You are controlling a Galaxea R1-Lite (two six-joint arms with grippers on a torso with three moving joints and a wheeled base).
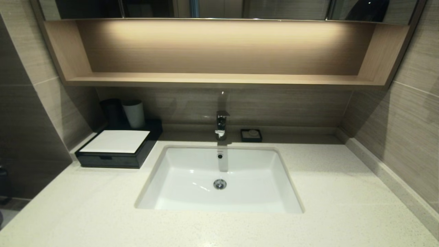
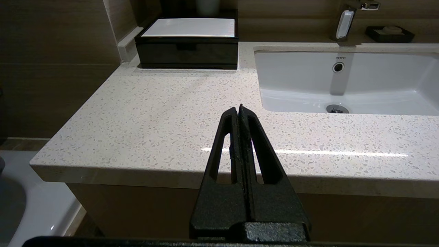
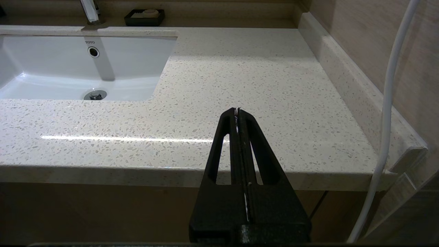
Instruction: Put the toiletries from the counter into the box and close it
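Box sits shut at 10 o'clock on tabletop, left of sink, no toiletries visible; left gripper & right gripper parked off tabletop's near edge, fingers clenched, empty

A bathroom vanity, hotel-style.

A white under-mounted sink basin sits in a speckled stone counter, with a chrome faucet at its 12 o'clock. A black soap dish is at 1 o'clock, a black box and two cups at 10 o'clock. Above hang a lit wooden shelf and mirror, between tiled walls.
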